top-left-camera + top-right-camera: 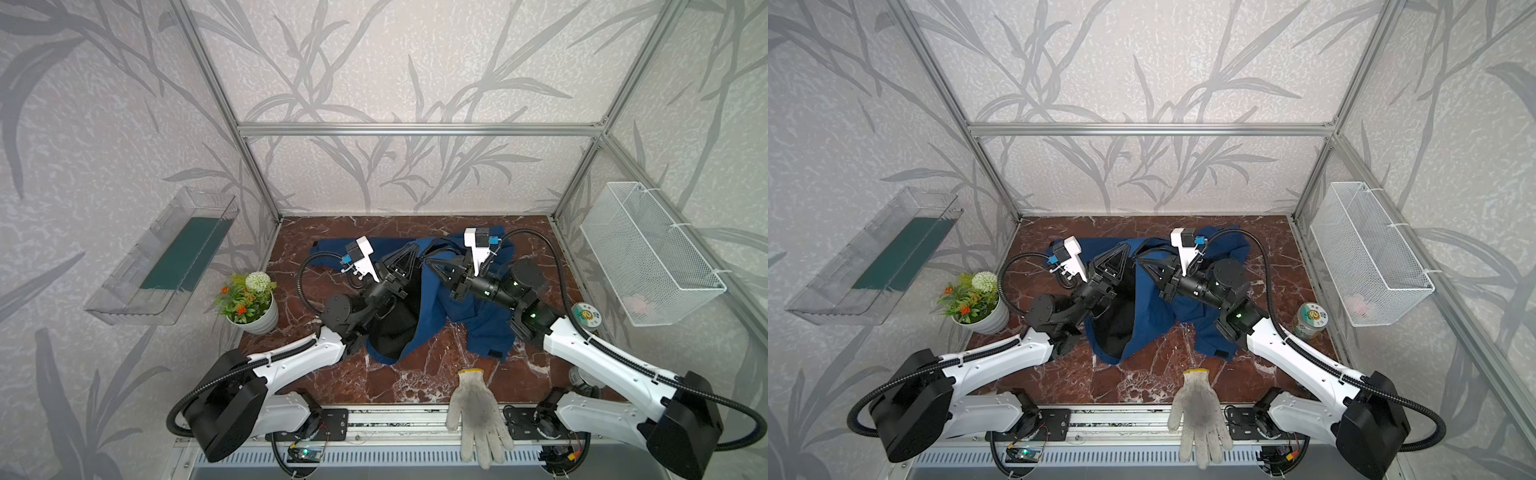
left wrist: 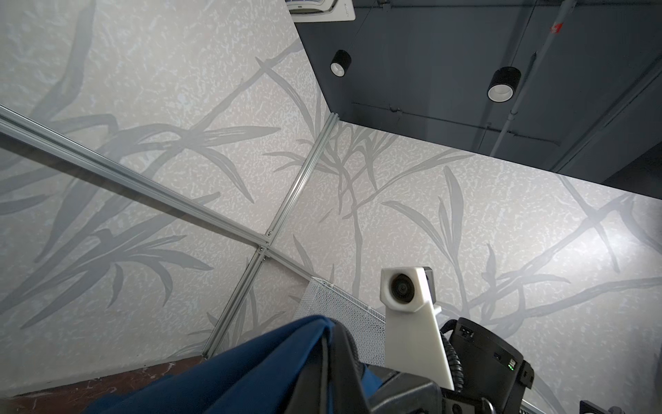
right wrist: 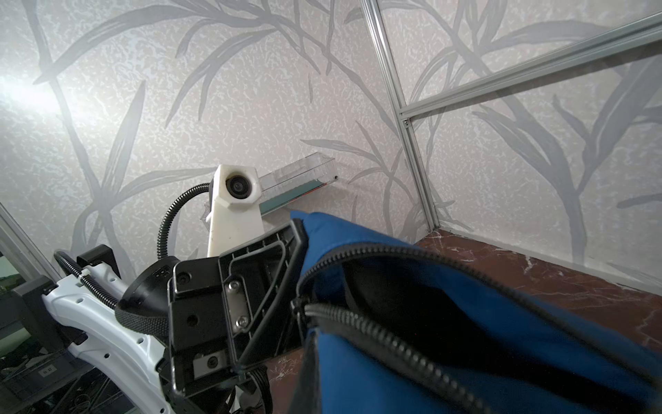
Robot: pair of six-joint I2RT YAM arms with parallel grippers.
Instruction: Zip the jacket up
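Glove [image 1: 478, 411] sits idle at the lower edge; mid-frame, your left gripper [image 1: 409, 251] and right gripper [image 1: 434, 262] each pinch the jacket [image 1: 432, 307], apparently holding its open zipper [image 3: 376, 329] edges up for alignment.

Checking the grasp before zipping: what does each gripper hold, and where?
Both hold the jacket, lifted between them. The left gripper pinches a front edge beside the zipper teeth; the right gripper grips fabric nearby, exact spot hidden.

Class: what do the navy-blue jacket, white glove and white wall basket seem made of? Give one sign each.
Navy-blue jacket: smooth matt woven cloth, perhaps synthetic; it drapes in soft folds. White glove: knitted yarn, likely cotton; limp and textured. White wall basket: coated metal wire mesh, probably; see-through grid.
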